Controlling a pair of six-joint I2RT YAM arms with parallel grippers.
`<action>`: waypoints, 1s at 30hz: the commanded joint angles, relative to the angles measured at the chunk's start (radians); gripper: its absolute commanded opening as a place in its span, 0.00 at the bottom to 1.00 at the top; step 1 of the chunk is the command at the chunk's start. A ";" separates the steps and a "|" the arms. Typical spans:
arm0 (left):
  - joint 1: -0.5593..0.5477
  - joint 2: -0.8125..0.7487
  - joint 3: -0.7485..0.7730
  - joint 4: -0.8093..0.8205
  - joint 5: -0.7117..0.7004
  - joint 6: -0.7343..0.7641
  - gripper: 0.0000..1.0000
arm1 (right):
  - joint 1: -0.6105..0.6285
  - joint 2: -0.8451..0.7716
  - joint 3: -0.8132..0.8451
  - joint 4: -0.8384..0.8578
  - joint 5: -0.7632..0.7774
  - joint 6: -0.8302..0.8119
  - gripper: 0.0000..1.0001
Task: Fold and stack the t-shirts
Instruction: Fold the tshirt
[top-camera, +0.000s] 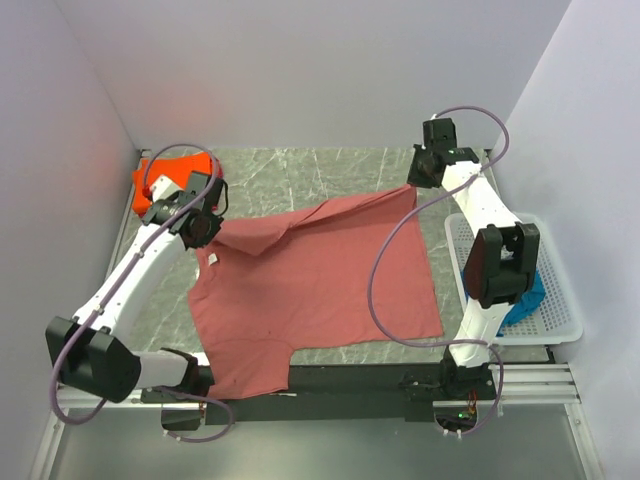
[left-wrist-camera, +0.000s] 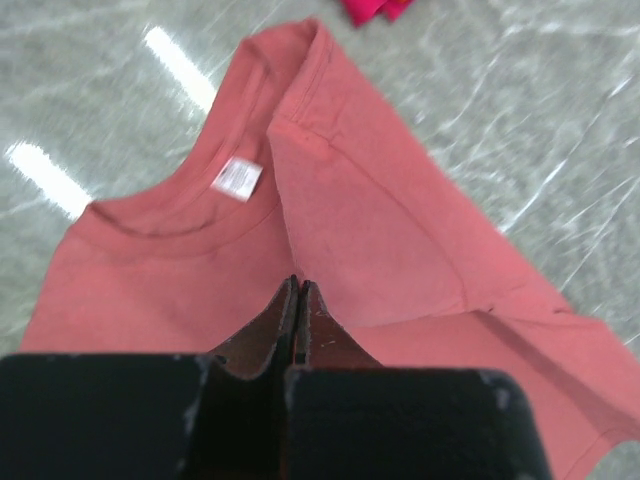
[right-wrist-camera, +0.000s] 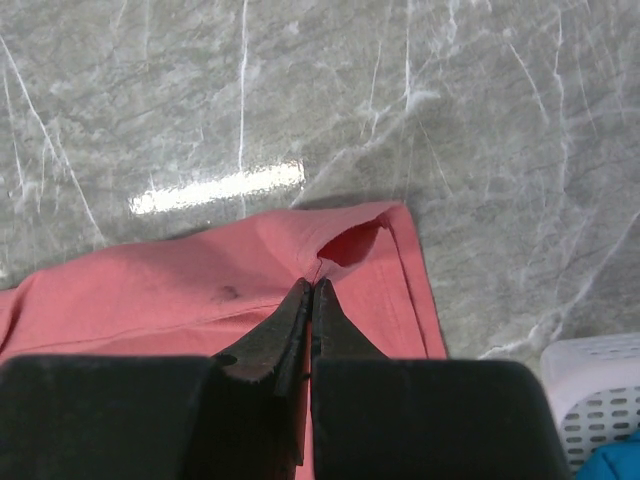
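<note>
Left gripper and right gripper both pinched tight over the brick-red t-shirt. Cloth caught? My tips hide it. Teal t-shirt peeks out behind my right arm.

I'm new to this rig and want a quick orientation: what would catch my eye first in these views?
A dusty brick-red cloth t-shirt lies spread mid-table, the left pincer shut on it near the collar, the right pincer on its hem. A bright orange t-shirt sits folded in the far left corner; a white plastic lattice basket at the right holds teal-blue cloth.
</note>
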 joint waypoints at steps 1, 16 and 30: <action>-0.023 -0.061 -0.033 -0.052 0.025 -0.043 0.00 | -0.008 -0.060 -0.001 -0.016 0.007 -0.027 0.00; -0.109 -0.199 -0.167 -0.121 0.144 -0.112 0.00 | -0.008 -0.119 -0.094 -0.009 0.016 -0.038 0.00; -0.158 -0.310 -0.384 -0.142 0.207 -0.167 0.01 | -0.008 -0.243 -0.398 0.045 0.126 0.060 0.09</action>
